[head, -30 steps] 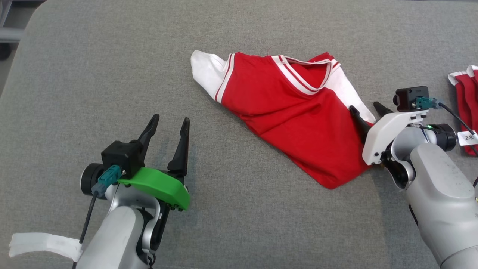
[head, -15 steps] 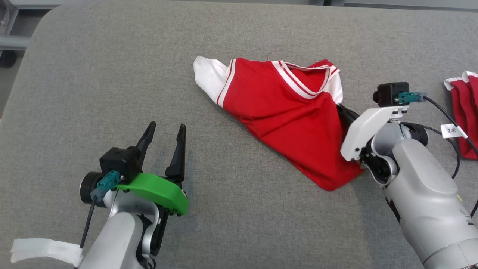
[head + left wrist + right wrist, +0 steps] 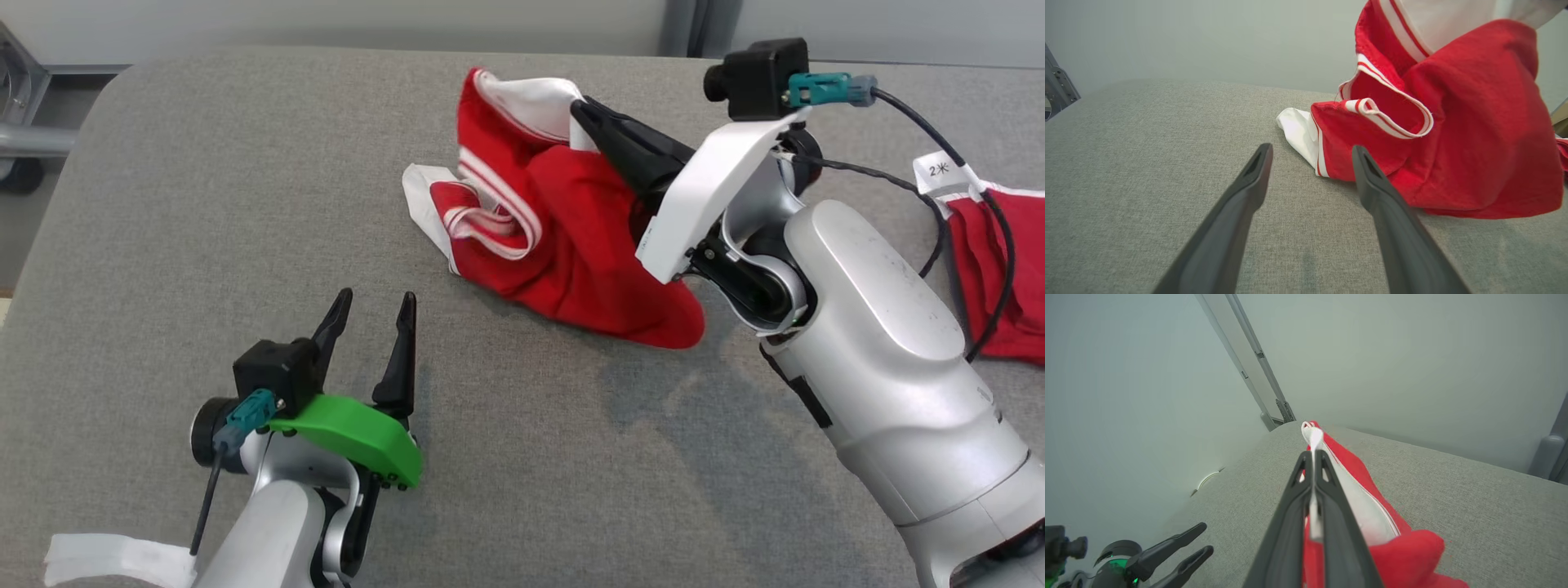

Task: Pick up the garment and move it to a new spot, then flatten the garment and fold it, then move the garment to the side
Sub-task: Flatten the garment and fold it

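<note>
Garment (image 3: 571, 245), red with white trim, hangs partly lifted over the middle of the grey padded table (image 3: 204, 204). Its upper white edge is pinched in the right gripper (image 3: 581, 108), jaws closed flat on the cloth, while the lower folds and one white sleeve rest on the surface. We record the left gripper (image 3: 377, 296) spread wide, holding nothing, short of that sleeve. We judge the risk thus: the hold takes only a thin edge, so the dragging cloth could pull free, or bunch further and hinder flattening.
</note>
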Robot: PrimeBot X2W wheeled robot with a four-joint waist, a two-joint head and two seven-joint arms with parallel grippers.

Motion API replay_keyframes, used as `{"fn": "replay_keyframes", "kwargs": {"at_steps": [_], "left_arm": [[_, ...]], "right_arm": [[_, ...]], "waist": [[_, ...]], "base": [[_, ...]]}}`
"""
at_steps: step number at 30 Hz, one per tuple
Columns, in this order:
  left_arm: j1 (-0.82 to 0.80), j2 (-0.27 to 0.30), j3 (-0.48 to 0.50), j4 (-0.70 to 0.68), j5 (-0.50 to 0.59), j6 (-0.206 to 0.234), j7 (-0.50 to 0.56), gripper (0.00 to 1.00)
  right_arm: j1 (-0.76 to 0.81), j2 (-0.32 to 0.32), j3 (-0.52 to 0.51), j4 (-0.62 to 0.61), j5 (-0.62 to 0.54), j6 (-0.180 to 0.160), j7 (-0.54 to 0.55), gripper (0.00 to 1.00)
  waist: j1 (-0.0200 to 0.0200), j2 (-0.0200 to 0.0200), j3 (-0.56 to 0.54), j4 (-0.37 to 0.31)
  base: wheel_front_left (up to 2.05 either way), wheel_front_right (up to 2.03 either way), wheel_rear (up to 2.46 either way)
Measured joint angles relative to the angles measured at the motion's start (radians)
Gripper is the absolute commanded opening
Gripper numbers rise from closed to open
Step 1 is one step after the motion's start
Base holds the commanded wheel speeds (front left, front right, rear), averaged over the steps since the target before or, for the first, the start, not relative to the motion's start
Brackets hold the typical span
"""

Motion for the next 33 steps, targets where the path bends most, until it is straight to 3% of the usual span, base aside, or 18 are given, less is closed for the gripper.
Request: {"fn": "replay_keyframes", "kwargs": {"at_steps": [7, 12, 18, 23, 27, 33], "left_arm": [[0.036, -0.003, 0.003, 0.016, -0.002, 0.000, -0.007, 1.00], [0.057, -0.005, 0.020, 0.029, -0.009, 0.000, -0.016, 1.00], [0.074, -0.008, 0.018, 0.045, -0.017, 0.000, -0.018, 1.00], [0.089, -0.013, 0.016, 0.049, -0.023, 0.000, -0.026, 1.00], [0.112, -0.024, 0.007, 0.055, -0.036, 0.000, -0.031, 1.00], [0.123, -0.026, -0.003, 0.050, -0.044, 0.000, -0.035, 1.00]], "right_arm": [[-0.033, -0.015, 0.040, -0.156, 0.124, 0.000, 0.065, 0.00], [-0.091, -0.066, 0.036, -0.267, 0.195, 0.000, 0.129, 0.00], [-0.163, -0.130, -0.048, -0.309, 0.259, 0.000, 0.195, 0.00], [-0.179, -0.106, -0.098, -0.336, 0.363, -0.004, 0.273, 0.00], [-0.237, -0.056, -0.159, -0.360, 0.422, -0.106, 0.314, 0.00], [-0.248, 0.028, -0.207, -0.360, 0.441, -0.287, 0.334, 0.00]], "waist": [[0.0000, 0.0000, -0.038, -0.001], [0.0000, 0.0000, -0.073, -0.003], [0.0000, 0.0000, -0.114, -0.005], [0.0000, 0.0000, -0.153, -0.004], [0.0000, 0.0000, -0.190, 0.000], [0.0000, 0.0000, -0.217, 0.014]], "base": [[0.00, 0.00, 0.00], [0.00, 0.00, 0.00], [0.00, 0.00, 0.00], [0.00, 0.00, 0.00], [0.00, 0.00, 0.00], [0.00, 0.00, 0.00]]}}
